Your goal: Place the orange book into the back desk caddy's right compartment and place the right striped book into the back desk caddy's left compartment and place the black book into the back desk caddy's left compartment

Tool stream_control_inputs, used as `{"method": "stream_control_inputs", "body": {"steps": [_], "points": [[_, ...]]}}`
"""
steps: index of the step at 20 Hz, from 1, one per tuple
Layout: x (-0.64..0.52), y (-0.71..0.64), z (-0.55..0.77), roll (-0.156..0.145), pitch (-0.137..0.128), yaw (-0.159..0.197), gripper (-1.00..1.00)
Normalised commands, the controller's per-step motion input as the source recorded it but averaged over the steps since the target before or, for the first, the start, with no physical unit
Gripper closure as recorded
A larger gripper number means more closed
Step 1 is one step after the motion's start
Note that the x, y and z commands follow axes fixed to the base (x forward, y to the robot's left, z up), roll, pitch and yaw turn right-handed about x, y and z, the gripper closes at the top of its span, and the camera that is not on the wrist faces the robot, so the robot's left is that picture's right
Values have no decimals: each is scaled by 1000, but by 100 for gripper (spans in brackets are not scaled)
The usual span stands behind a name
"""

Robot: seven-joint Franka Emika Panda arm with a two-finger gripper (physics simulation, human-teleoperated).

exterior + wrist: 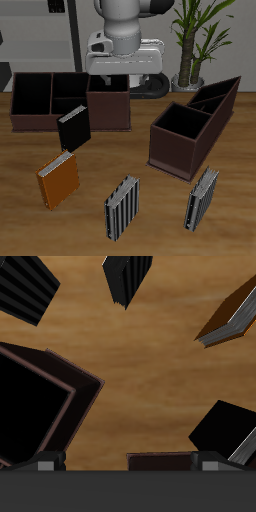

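Observation:
My gripper (pixel 122 72) (pixel 128 466) hangs open and empty at the back of the table, above the back desk caddy (pixel 30 124). This caddy is a long dark brown box, and its right compartment (pixel 108 100) is the tall square end section. The black book (pixel 72 127) (pixel 225 431) stands just in front of the caddy. Nearer the table's front edge lies the orange book (pixel 58 180) (pixel 232 314). Beside it stands the left striped book (pixel 122 208) (pixel 128 276), with dark stripes. Only a strip of the caddy's rim (pixel 165 459) shows in the wrist view.
A second brown caddy (pixel 182 150) (pixel 40 406) with a slanted end stands across the table from the back caddy. A paler, slimmer striped book (pixel 202 197) (pixel 25 286) stands in front of it. A potted plant (pixel 195 40) is behind the table.

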Motion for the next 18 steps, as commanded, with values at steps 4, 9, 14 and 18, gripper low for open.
{"method": "stream_control_inputs", "body": {"steps": [4, 9, 14, 18], "points": [[14, 29, -5, -28, -9, -8, -100], [83, -31, -18, -48, 2, -6, -100], [215, -108, 148, -80, -23, -4, -100], [395, -266, 220, -92, -36, 6, -100]]}}
